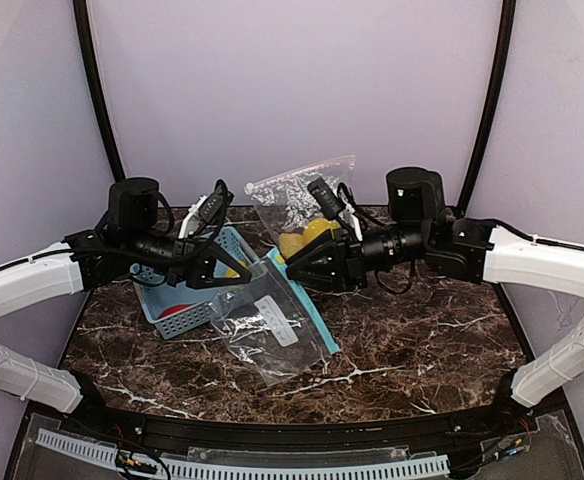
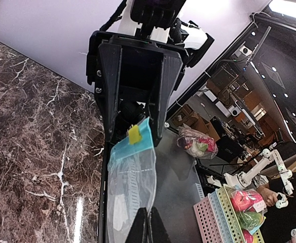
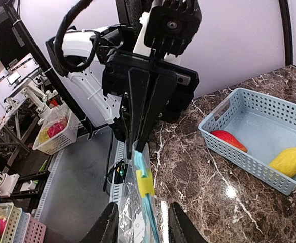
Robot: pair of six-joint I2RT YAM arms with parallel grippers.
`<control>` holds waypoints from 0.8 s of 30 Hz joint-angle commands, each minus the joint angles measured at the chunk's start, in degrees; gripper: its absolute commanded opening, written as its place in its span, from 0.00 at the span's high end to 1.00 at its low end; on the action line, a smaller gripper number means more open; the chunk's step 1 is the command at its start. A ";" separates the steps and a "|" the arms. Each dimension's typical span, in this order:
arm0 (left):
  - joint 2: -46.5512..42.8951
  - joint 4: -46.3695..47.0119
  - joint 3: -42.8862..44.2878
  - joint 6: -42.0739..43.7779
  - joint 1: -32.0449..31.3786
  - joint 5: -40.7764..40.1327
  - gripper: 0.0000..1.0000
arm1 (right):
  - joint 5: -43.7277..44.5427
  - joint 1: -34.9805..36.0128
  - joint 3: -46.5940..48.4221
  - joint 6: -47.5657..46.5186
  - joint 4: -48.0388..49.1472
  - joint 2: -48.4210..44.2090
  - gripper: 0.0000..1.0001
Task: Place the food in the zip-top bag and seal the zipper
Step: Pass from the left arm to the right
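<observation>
A clear zip-top bag (image 1: 270, 330) with a blue zip strip (image 1: 307, 310) hangs between my two grippers, its lower part in the air above the marble table. My left gripper (image 1: 234, 272) is shut on one end of the bag's top edge (image 2: 133, 177), its fingertips (image 2: 144, 223) pressed together. My right gripper (image 3: 143, 208) is open, its fingers (image 3: 107, 228) either side of the zip strip just below the yellow slider (image 3: 144, 183). A red piece (image 3: 228, 140) and a yellow fruit (image 3: 289, 161) lie in the light-blue basket (image 3: 224, 109).
The basket (image 1: 167, 322) stands left of the bag, under my left arm. A second clear bag (image 1: 297, 185) stands behind the grippers with yellow fruit (image 1: 307, 238) in it. Black frame posts rise at the back corners.
</observation>
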 commanded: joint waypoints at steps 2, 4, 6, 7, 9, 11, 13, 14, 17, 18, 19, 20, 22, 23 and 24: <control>0.04 -1.73 1.43 1.70 -0.63 1.36 0.99 | -1.47 -0.38 2.47 0.69 3.22 0.79 0.71; 0.11 -1.77 1.44 1.82 -0.76 1.33 0.99 | -1.86 -0.36 2.73 0.60 3.39 0.94 0.74; 0.13 -1.77 1.37 1.91 -0.80 1.25 0.99 | -2.22 -0.35 2.85 0.68 3.44 1.23 0.76; 0.20 -1.82 1.41 1.93 -0.88 1.25 0.99 | -2.40 -0.31 2.88 0.68 3.40 1.40 0.77; 0.34 -1.87 1.44 1.95 -0.94 1.16 0.99 | -2.74 -0.34 2.93 0.69 3.33 1.61 0.80; 0.48 -1.85 1.43 1.95 -0.98 1.15 0.99 | -3.09 -0.32 3.06 0.75 3.31 1.79 0.81; 0.55 -1.88 1.44 1.96 -0.99 1.15 0.99 | -3.23 -0.30 3.10 0.76 3.26 1.96 0.83; 0.56 -1.90 1.42 2.02 -0.99 1.11 0.99 | -3.17 -0.31 3.07 0.69 3.22 2.04 0.84; 0.73 -1.85 1.50 2.12 -1.06 1.15 0.99 | -3.21 -0.32 3.15 0.64 3.04 2.27 0.89; 0.74 -1.89 1.52 2.11 -1.07 1.15 0.99 | -3.32 -0.30 3.15 0.57 3.06 2.35 0.90; 0.81 -1.91 1.52 2.12 -1.07 1.15 0.99 | -3.45 -0.30 3.21 0.52 3.02 2.42 0.91; 0.87 -2.04 1.53 2.19 -1.07 1.15 0.99 | -3.68 -0.30 3.24 0.52 3.00 2.45 0.92; 1.02 -2.16 1.53 2.28 -1.05 1.07 0.99 | -3.88 -0.29 3.35 0.42 2.91 2.49 0.96; 1.15 -2.22 1.57 2.45 -1.07 0.80 0.99 | -3.91 -0.30 3.33 0.27 2.87 2.49 1.00; 1.31 -2.20 1.64 2.56 -1.03 0.63 0.99 | -3.92 -0.30 3.29 0.21 2.90 2.35 1.00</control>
